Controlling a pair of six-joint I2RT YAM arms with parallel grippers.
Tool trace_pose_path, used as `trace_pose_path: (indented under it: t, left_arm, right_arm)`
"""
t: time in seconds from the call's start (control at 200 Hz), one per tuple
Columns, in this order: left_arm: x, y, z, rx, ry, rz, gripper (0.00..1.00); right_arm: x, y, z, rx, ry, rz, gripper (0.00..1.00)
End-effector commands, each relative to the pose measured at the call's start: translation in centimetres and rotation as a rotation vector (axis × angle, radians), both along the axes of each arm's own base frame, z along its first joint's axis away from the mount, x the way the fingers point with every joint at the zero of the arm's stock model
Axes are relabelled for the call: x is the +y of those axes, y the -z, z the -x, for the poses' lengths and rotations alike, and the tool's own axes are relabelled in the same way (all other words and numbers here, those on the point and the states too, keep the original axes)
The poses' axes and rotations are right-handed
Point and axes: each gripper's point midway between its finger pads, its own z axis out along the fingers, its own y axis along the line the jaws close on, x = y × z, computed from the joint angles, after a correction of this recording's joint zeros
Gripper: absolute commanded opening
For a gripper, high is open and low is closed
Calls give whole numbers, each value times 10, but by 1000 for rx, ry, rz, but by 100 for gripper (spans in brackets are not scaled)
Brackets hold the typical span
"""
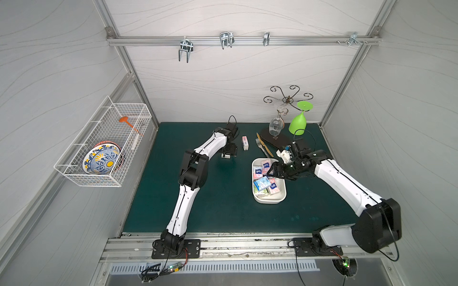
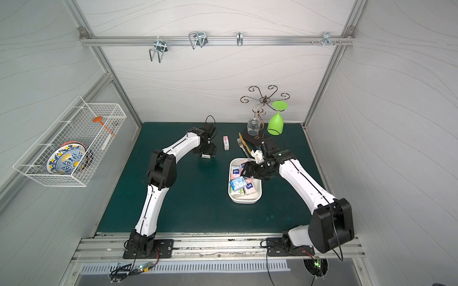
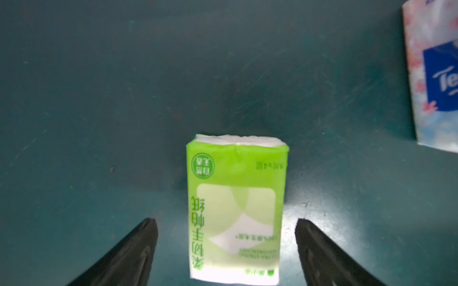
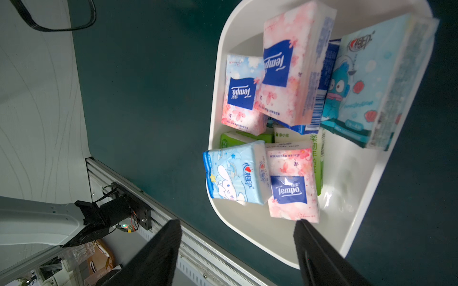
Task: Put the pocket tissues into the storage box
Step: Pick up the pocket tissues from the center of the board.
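Left gripper [image 3: 226,220] spread wide either side of green tissue pack [image 3: 235,198] on table [image 3: 99,99]; right gripper [image 4: 238,221] wide, empty, above storage box [image 4: 216,99].

Left arm [image 1: 183,198] and right arm [image 1: 347,183]: white link shells with a black seam line and small dark screw holes, black boxy joint housings. Thin black cables [image 1: 307,138] looped off the wrists. Black base plates [image 1: 194,245] with screws. Left gripper [image 3: 226,220] and right gripper [image 4: 238,221]: matte black tapered jaws.
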Motion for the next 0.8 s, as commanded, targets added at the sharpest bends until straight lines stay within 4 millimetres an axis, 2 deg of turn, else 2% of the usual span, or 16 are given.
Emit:
trace_pose_path:
  t: [0.0,0.14,0.32,0.54,0.61,0.67,0.795]
  left_arm:
    - [-6,-11,-12,-50,4,17,92]
    - [-11,-1,-17,-38,14,36,87]
    - [-12,5,-18,-27,9,60,64]
    - [-12,15,-14,2,14,59,71]
    - [-13,17,-12,9,15,60,64]
    - [-12,16,-12,9,16,62,52]
    - [-11,5,-12,-3,11,63,51]
  right_arm:
    - [-5,2,2,-2,0,14,78]
    - [-6,1,3,-2,-1,19,78]
    - [-10,-2,3,-9,5,22,78]
    - [-10,-7,2,-18,5,16,78]
    - [-11,-7,3,-19,8,17,78]
    - [-12,-7,3,-21,10,18,78]
    - [-14,-10,2,-30,18,18,78]
